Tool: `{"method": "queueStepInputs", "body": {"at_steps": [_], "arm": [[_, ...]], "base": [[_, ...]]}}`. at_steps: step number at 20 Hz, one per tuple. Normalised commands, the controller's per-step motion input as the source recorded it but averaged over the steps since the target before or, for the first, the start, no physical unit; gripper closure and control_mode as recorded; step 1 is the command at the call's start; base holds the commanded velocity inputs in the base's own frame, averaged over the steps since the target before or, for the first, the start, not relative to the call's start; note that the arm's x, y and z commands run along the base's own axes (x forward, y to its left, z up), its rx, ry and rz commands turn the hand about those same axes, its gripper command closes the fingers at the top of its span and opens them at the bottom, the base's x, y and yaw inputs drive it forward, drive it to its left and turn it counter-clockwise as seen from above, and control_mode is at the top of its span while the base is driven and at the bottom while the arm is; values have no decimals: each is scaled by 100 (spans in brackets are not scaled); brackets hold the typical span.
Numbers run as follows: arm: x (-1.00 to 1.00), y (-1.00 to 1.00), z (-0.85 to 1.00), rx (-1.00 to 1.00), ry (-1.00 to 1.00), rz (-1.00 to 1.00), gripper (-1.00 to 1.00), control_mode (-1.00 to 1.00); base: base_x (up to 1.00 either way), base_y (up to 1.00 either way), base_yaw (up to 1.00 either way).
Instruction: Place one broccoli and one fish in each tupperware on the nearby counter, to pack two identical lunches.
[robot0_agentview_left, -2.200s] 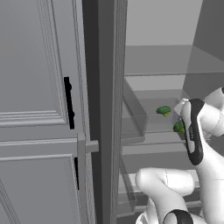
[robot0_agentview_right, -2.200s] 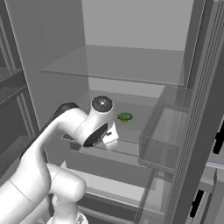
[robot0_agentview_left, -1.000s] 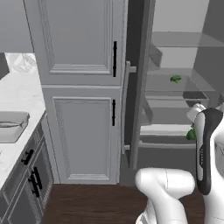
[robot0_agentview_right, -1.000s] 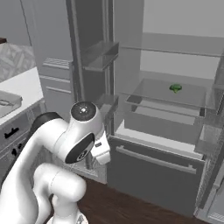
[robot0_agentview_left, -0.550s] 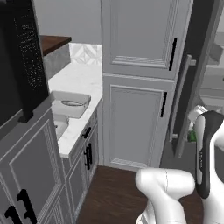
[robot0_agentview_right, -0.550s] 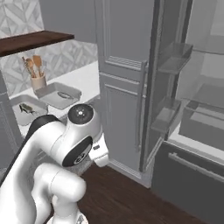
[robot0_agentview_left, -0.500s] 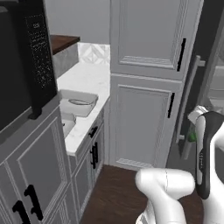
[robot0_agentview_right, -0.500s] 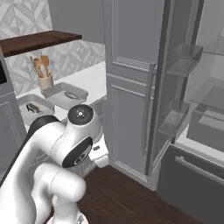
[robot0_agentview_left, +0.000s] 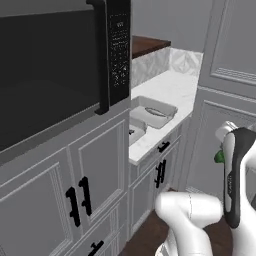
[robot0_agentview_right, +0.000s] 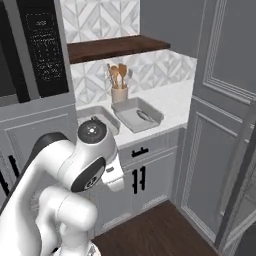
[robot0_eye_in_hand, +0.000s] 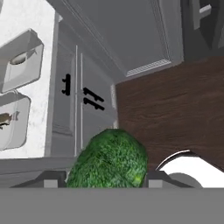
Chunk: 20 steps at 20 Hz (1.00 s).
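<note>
Carrying a broccoli (robot0_eye_in_hand: 109, 159) toward the counter (robot0_agentview_right: 170, 102), transport step.

The gripper (robot0_eye_in_hand: 107, 177) is clamping the lumpy bright-green floret between its two dark tips, the floret hanging over dark wood-grain floor in front of grey panelled cabinets with black bar handles; a bit of green is also peeking beside the arm in the left base view. The two trays (robot0_agentview_right: 137, 114) are sitting side by side on white marble-look top, shallow pale-grey rectangles with raised rims, each showing a slim fish (robot0_agentview_right: 144, 116) inside (the near tray's fish is hard to make out). A tan crock of wooden utensils (robot0_agentview_right: 119, 85) is standing behind them. Judging next: closing in, lifting over a rim, releasing beside that fish.
</note>
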Motion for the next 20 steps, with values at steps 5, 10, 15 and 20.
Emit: {"method": "queueStepInputs", "body": {"at_steps": [5,10,15,20], "arm": [[0,0,0,0,0,0,100,100],[0,0,0,0,0,0,100,100],[0,0,0,0,0,0,100,100],[0,0,0,0,0,0,100,100]], "base": [[90,4,27],[84,-3,14],[87,-35,17],[82,-50,43]]}}
